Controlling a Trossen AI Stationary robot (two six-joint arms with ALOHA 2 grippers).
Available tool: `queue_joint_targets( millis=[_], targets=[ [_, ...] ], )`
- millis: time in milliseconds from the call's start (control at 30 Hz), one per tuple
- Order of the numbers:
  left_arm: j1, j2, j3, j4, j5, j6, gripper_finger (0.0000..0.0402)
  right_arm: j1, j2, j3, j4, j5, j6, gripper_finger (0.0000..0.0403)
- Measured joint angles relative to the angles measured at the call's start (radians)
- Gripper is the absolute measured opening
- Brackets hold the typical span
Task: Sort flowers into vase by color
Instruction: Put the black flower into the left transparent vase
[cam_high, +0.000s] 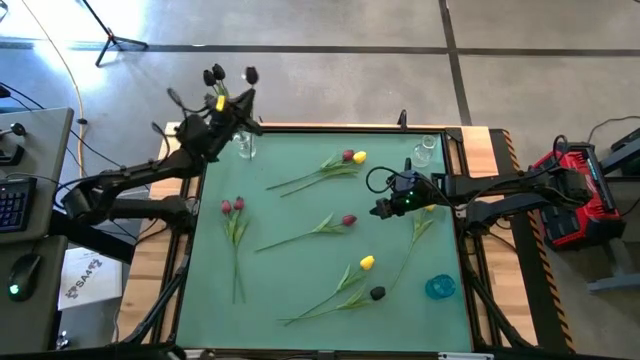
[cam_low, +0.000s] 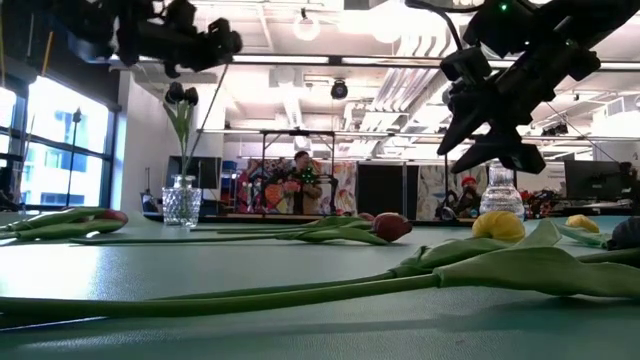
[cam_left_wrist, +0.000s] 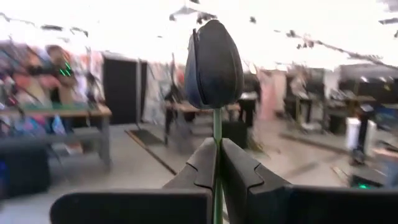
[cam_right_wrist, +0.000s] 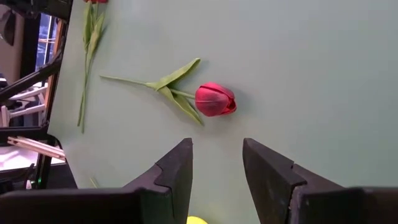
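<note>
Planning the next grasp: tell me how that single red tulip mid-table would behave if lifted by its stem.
The red tulip would probably droop, since its stem looks long and thin. Its head is likely light. The open right hand could pinch the stem easily, though it may slip.

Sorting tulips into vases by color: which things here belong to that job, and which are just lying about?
Job:
- black tulip held in the left gripper over the left glass vase
- red, yellow and black tulips on the green mat, e.g. red tulip
- right glass vase
- blue glass vase
- right gripper, jaws open

Lying about:
- keyboard
- mouse
</note>
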Motion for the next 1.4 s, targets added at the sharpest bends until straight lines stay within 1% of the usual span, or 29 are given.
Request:
queue_joint_targets(
  millis=[67, 167, 267, 333, 433, 667, 867, 1033, 1267, 1400],
  targets=[
    [0.029, 0.0, -0.038, 0.078, -0.001, 0.01, 0.0, 0.0, 0.0, 0.0, 0.006, 0.002, 0.001, 0.013],
    [0.066, 0.0, -0.076, 0.149, -0.005, 0.013, 0.0, 0.0, 0.0, 0.0, 0.014, 0.002, 0.001, 0.013],
    [0.093, 0.0, -0.085, 0.19, -0.009, 0.015, 0.0, 0.0, 0.0, 0.0, 0.016, 0.002, 0.009, 0.013],
    [0.105, 0.0, -0.085, 0.215, -0.011, 0.053, 0.0, 0.0, 0.0, 0.0, 0.016, 0.002, 0.012, 0.013],
    [0.117, 0.0, -0.08, 0.229, -0.013, 0.121, 0.0, 0.0, 0.0, 0.0, 0.016, 0.002, 0.012, 0.013],
    [0.153, 0.0, -0.063, 0.228, 0.0, 0.175, 0.0, -0.007, 0.0, 0.0, 0.016, 0.001, 0.012, 0.013],
    [0.2, 0.001, -0.063, 0.228, 0.048, 0.176, 0.0, -0.046, 0.0, 0.0, 0.016, -0.009, 0.012, 0.013],
    [0.228, 0.031, -0.063, 0.261, 0.086, 0.165, 0.0, -0.069, 0.0, 0.0, 0.035, -0.018, 0.009, 0.013],
    [0.232, 0.142, -0.063, 0.41, 0.092, 0.112, 0.0, -0.072, 0.0, 0.0, 0.038, -0.026, 0.017, 0.013],
    [0.231, 0.184, -0.063, 0.498, 0.087, 0.051, 0.0, -0.065, 0.0, 0.0, 0.039, -0.028, 0.028, 0.013]
  ],
)
